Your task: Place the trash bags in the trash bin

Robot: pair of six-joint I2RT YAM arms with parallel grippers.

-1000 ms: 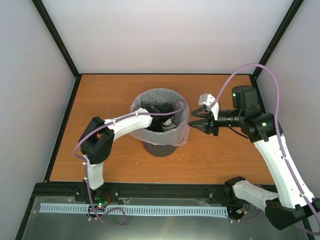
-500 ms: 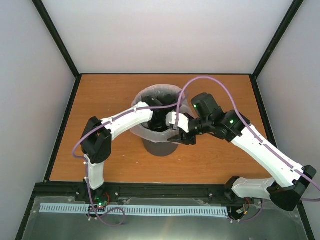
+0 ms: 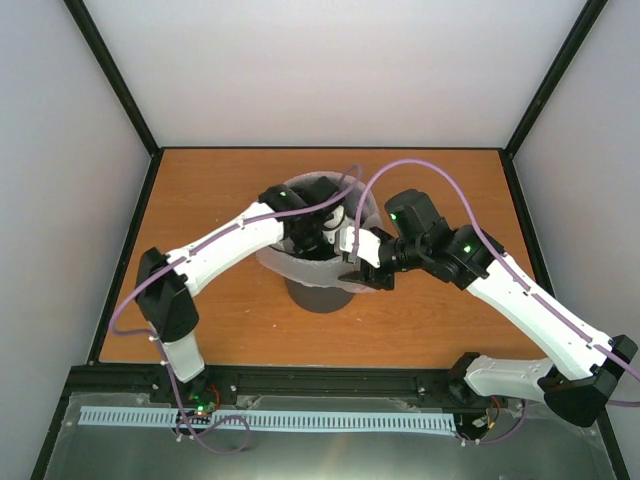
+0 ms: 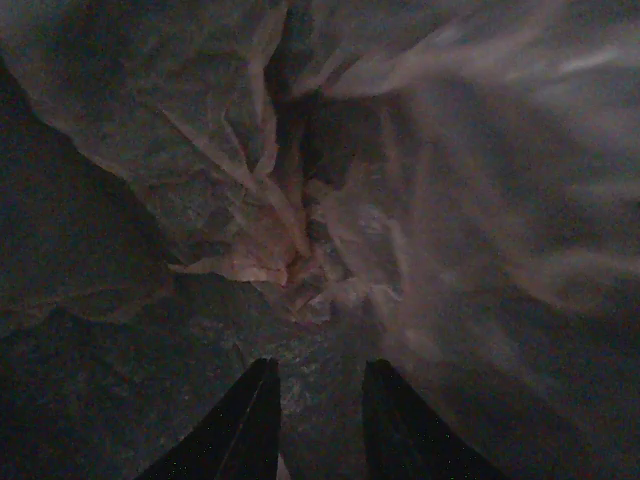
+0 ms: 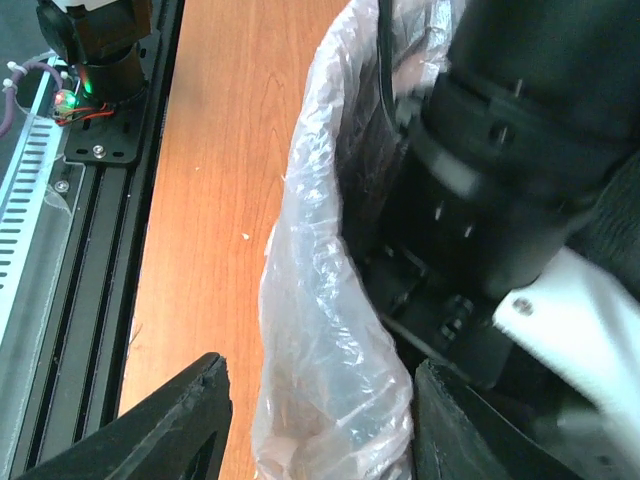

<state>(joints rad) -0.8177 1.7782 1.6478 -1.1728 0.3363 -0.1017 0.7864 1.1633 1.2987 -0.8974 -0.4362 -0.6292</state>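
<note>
While plunged inside the trash bin (image 3: 318,296), rose higher with left gripper (image 4: 320,366) than half a second before, fingers parted and empty above the crumpled trash bag (image 4: 300,250) lining it. Kept right gripper (image 5: 320,368) fingers spread, straddling the bag's draped rim.

Top external: high, behind the arm bases, angled down over the whole tabletop (image 3: 200,320); distant. Left wrist: very close, dim, pointing down inside the trash bag (image 4: 300,250). Right wrist: close, at the rim of the trash bin (image 3: 320,297), facing the near rail (image 5: 90,250). All three share the bag.
</note>
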